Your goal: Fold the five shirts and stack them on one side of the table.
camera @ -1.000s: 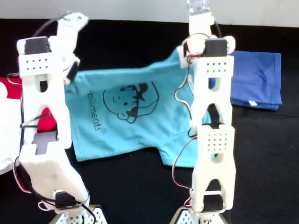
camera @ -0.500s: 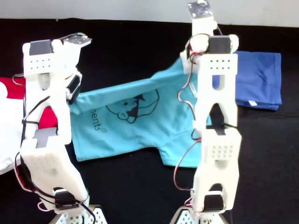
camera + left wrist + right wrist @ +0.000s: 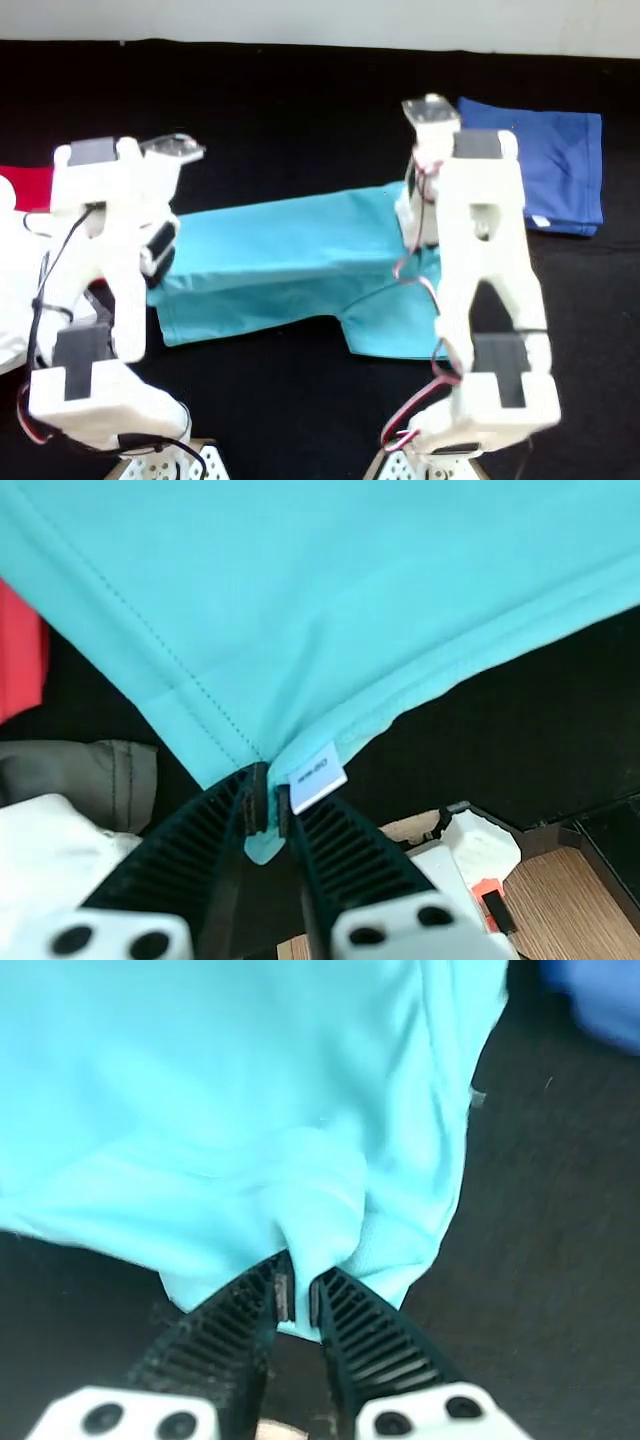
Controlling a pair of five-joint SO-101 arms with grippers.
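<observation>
- So far we judged one of five shirts finished: the blue shirt (image 3: 545, 170) lay folded flat at the far right of the table (image 3: 300, 90).
- We found the teal shirt (image 3: 290, 250) mid-fold at the table's middle, between the two arms. Its upper layer was doubled over the lower one, and a sleeve (image 3: 390, 335) stuck out at the near right.
- Left gripper (image 3: 268, 800): clamped on a teal corner beside the small white tag (image 3: 315, 773), with cloth bunched between the jaws.
- Right gripper (image 3: 297, 1295): pinched shut on a gathered fold of the teal shirt's edge.
- In our judgement the teal edge was not yet laid down and released, and further folds were needed to match the blue one.
- We judged three shirts left. The red shirt (image 3: 28, 185) and the white shirt (image 3: 15, 300) lay heaped at the left edge, with a grey shirt (image 3: 95, 770) just beside them. None looked folded.
- No stack had formed yet.
- Containers: we logged none in use. The shirts lay straight on the table.
</observation>
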